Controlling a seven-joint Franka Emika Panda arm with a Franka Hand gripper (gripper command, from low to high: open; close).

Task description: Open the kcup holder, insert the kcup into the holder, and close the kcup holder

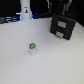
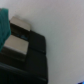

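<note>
The kcup (image 1: pixel 32 47) is a tiny white pod with a green top, standing upright on the white table towards the exterior view's left. The kcup holder (image 1: pixel 62 28) is a black box with two front panels, set at the back on the exterior view's right, and its drawer looks closed. Directly above the holder is my gripper (image 1: pixel 59 9); its two pale fingers with teal pads can be made out. The lower left of the wrist view is filled by the holder's black body (image 2: pixel 30 62) with pale panels. The kcup does not show there.
A tall white bottle-like object (image 1: pixel 25 11) stands at the back on the exterior view's left, beside dark clutter along the table's far edge. A teal object (image 2: pixel 4 25) shows at the edge of the wrist view, next to the holder.
</note>
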